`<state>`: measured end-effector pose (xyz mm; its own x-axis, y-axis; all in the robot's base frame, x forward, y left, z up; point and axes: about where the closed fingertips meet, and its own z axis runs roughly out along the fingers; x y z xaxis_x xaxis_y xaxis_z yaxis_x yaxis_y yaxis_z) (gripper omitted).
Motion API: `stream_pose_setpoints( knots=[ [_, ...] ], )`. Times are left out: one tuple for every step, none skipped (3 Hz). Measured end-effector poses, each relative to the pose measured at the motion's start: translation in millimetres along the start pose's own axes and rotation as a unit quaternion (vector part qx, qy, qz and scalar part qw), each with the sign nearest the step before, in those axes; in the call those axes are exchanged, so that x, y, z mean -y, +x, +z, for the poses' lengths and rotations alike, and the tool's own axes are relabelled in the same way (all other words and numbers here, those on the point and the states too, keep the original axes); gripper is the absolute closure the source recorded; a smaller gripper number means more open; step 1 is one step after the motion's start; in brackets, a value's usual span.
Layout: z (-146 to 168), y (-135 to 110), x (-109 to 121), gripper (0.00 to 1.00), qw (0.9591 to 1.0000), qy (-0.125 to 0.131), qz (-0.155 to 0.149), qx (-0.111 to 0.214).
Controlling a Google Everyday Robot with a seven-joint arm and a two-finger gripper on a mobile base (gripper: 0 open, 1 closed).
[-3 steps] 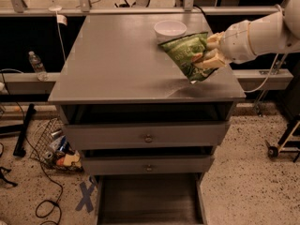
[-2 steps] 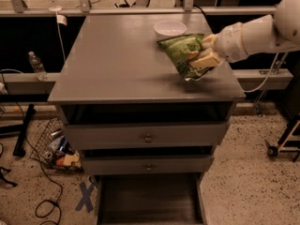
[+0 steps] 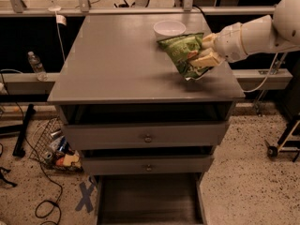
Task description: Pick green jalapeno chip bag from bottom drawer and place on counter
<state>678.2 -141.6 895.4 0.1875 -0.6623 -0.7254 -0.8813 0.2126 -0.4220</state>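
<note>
The green jalapeno chip bag (image 3: 183, 53) is over the right part of the counter (image 3: 117, 64), its lower end close to or touching the surface. My gripper (image 3: 201, 56) comes in from the right on a white arm and is opening at the bag's right side. The bottom drawer (image 3: 149, 199) is pulled out at the foot of the cabinet and its grey floor is bare.
A white bowl (image 3: 169, 29) stands on the counter just behind the bag. The two upper drawers (image 3: 147, 138) with round knobs are slightly open. A wire basket of items (image 3: 58, 150) and cables lie on the floor at left. A water bottle (image 3: 35, 64) stands on a ledge at left.
The gripper has carried the bag slightly back and down toward the counter, nearer the bowl.
</note>
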Motion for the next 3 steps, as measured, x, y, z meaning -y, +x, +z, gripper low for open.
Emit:
stream_pose_setpoints(
  knots=[
    [2.6, -0.6, -0.8, 0.05, 1.0000, -0.002, 0.000, 0.001],
    [4.6, -1.0, -1.4, 0.00, 1.0000, -0.004, 0.000, 0.002],
    [4.7, -1.0, -1.4, 0.00, 1.0000, -0.004, 0.000, 0.002]
  ],
)
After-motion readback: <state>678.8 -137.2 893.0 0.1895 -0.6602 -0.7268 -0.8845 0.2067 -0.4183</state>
